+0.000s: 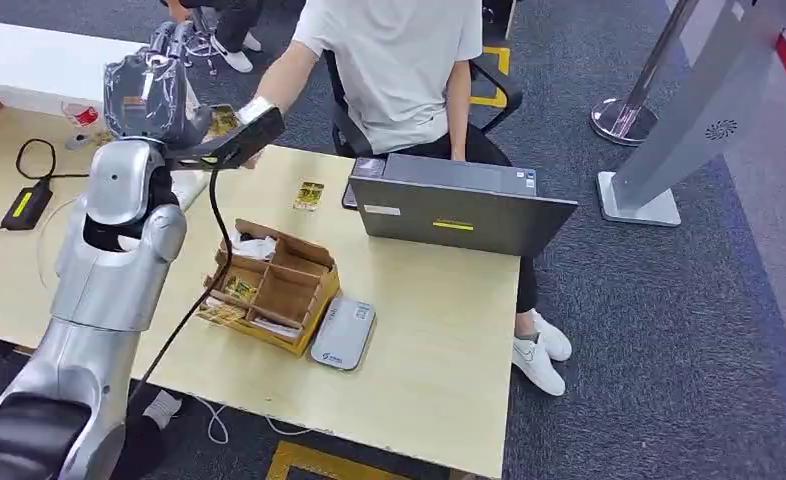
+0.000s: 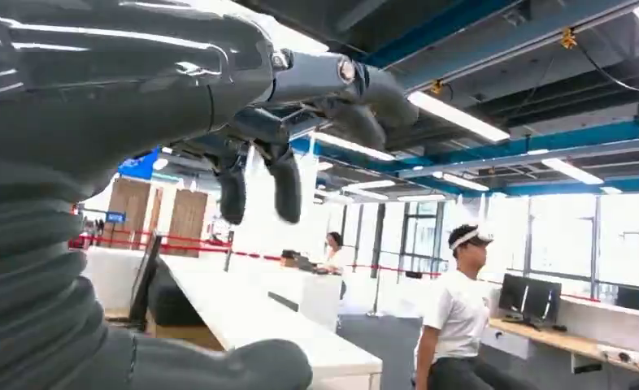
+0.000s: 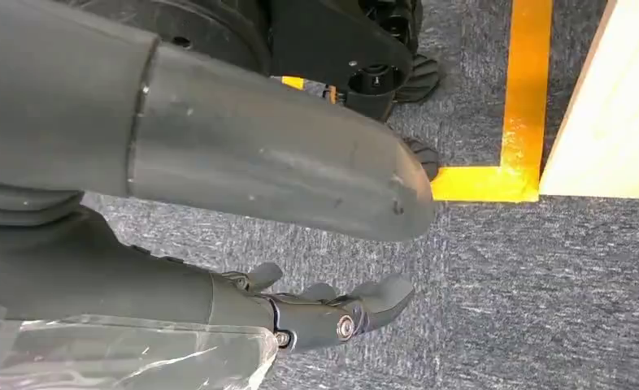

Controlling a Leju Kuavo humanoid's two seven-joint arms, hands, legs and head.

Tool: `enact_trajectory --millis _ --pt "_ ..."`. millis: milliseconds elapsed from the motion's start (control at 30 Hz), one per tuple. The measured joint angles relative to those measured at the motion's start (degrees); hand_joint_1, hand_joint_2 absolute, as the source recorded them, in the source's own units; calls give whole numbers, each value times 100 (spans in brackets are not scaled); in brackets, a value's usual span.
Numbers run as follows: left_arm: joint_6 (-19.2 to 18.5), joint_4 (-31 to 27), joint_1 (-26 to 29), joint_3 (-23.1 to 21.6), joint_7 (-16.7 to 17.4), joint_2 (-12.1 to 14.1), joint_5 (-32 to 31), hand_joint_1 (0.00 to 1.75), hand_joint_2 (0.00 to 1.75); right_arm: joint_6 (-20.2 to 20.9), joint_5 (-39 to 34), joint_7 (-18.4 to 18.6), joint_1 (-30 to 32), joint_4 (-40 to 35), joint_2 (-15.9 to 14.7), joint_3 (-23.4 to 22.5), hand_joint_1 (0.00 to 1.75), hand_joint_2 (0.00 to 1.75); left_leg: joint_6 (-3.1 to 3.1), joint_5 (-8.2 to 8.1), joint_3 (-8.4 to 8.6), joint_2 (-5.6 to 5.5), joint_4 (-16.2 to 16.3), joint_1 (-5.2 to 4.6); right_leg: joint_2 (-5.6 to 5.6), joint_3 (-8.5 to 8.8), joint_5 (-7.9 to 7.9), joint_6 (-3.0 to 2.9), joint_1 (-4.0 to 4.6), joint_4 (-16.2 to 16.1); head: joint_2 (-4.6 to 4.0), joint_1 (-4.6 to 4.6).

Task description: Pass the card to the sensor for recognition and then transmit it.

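The left hand is raised at about ten o'clock over the far edge of the desk, and from its wrist the fingers hang spread with nothing between them. A yellow card shows just beside that hand, at a person's hand reaching in from twelve o'clock, while another card lies flat on the desk left of the laptop. Toward eight o'clock a cardboard box sits touching the grey sensor; the right hand hangs over grey carpet, fingers loosely apart and holding nothing.
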Motion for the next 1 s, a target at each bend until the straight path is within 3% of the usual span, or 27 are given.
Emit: enact_trajectory --millis 167,300,467,533,667,800,900,933,1000 --pt "206 -151 225 88 -359 -13 549 0 175 -2 -55 -22 9 2 11 0 0 0 0 0 1 0 0 0 1 1 0 0 0 1 0 0" --pt "59 -617 681 346 -704 57 1645 0 175 -28 -155 -53 48 0 11 -37 0 0 -3 -3 -2 1 -4 0 3 0 -2 0 0 1 0 7" --pt "-637 -1137 1426 1091 -1345 422 4549 0 175 -20 -389 -234 140 0 9 -186 0 0 -7 -6 -5 19 -10 2 18 -3 -6 -5 1 3 0 -2" --pt "-807 -1336 1888 1590 -1705 707 5831 0 175 -20 -470 -284 165 0 -2 -271 0 0 -15 -11 12 46 -16 1 39 -7 -14 -20 2 4 0 9" --pt "-1006 -1480 2724 2847 -2274 1091 7319 0 175 -28 -557 -323 233 0 -22 -411 0 0 -28 -19 12 61 -19 6 59 -13 -19 -26 4 6 0 -11" --pt "-1310 -1425 3419 4145 -2579 1200 8488 0 175 -46 -649 -348 237 -2 -33 -542 0 0 -31 -26 10 59 -24 6 57 -10 -28 -29 6 4 0 -4" --pt "-2023 -845 3940 5223 -3041 1200 9244 0 175 -96 -686 -396 257 0 -33 -634 0 0 -37 -39 18 67 -26 6 65 -7 -34 -37 5 3 0 -2" --pt "-2217 -607 4089 5524 -3157 1198 9252 0 0 -109 -700 -402 263 0 -33 -662 0 0 -37 -39 19 68 -25 6 65 -12 -35 -38 5 2 0 -13" --pt "-2418 -5 4268 6126 -3331 1169 9065 0 0 -168 -704 -404 271 0 -33 -724 0 0 -34 -41 14 58 -25 7 56 -6 -41 -35 6 1 0 -7"
